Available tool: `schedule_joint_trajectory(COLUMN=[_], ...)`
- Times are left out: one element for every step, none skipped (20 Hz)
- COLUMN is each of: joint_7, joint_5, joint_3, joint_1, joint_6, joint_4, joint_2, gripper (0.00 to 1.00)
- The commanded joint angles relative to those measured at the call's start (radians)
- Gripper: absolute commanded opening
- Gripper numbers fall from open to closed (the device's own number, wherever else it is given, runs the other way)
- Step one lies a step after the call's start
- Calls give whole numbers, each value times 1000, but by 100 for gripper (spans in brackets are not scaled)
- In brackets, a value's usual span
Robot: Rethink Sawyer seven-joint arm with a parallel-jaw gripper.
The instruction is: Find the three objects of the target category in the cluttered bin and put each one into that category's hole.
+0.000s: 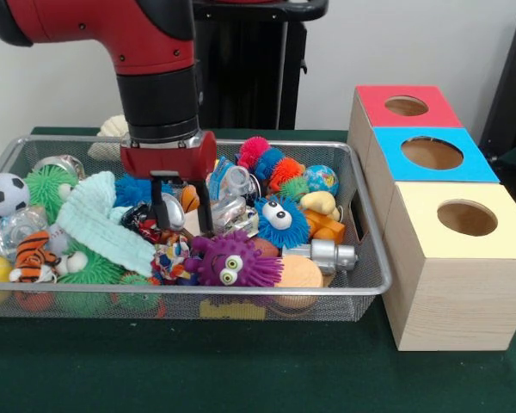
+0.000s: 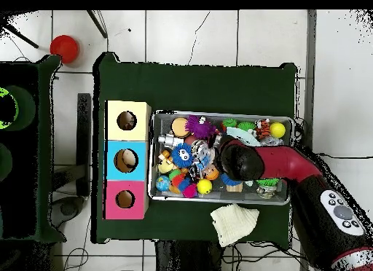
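surface (image 1: 267, 379): dark green cloth, carries bin + 3 boxes.
bin (image 1: 198, 292): silver mesh tray, L of the boxes in front view, packed w/ toys.
near row: purple spiky ball w/ eyes (image 1: 230, 261) at front rim; striped plush tiger (image 1: 30, 255) at near L; silver robot toy (image 1: 327, 255) near R.
rope toy (image 1: 170, 259): white cord w/ red/blue strands, knotted, just L of the purple ball, directly under the end effector tips. Only one I can pick out; others not clear.
yellow-top box (image 1: 451, 262): nearest of the 3, beside bin's R end; hole (image 1: 467, 218) round, dark.
end effector (image 1: 181, 219): black fingers (image 1: 159, 211) apart, open, pointing down into mid-bin; nothing gripped, tips seem just above the rope toy.
mid: blue spiky ball w/ eyes (image 1: 281, 222); mint cloth (image 1: 99, 222) lying over toys on L.
far: blue-top box (image 1: 430, 155), then red-top box (image 1: 404, 107); soccer ball (image 1: 3, 194) at far L.
overhead: arm (image 2: 280, 165) reaches over bin's mid; white cloth (image 2: 234, 221) on surface outside the bin.
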Motion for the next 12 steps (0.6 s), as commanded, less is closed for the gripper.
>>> schedule_joint_trajectory(joint_7=[7, 6, 6, 9, 13, 17, 23, 25, 29, 35, 44, 53], joint_5=[6, 4, 1, -4, -8, -13, -16, -17, -17, -17, -18, -18], joint_3=[-16, -15, -15, -19, -22, -26, -31, -33, -37, -43, -51, -60], joint_1=[-37, -35, -34, -31, -27, -24, -19, -15, -9, 0, 11, 23], joint_6=[-35, -37, -40, -44, -50, -56, -64, -65, -66, -65, -66, -67], joint_4=[-73, -82, -87, -87, -87, -86, -88, -93, -96, -97, -99, -101], joint_2=[60, 66, 71, 72, 74, 75, 78, 80, 80, 74, 70, 67], gripper=[100, 100, 100, 100, 100, 100, 100, 100, 100, 100, 100, 100])
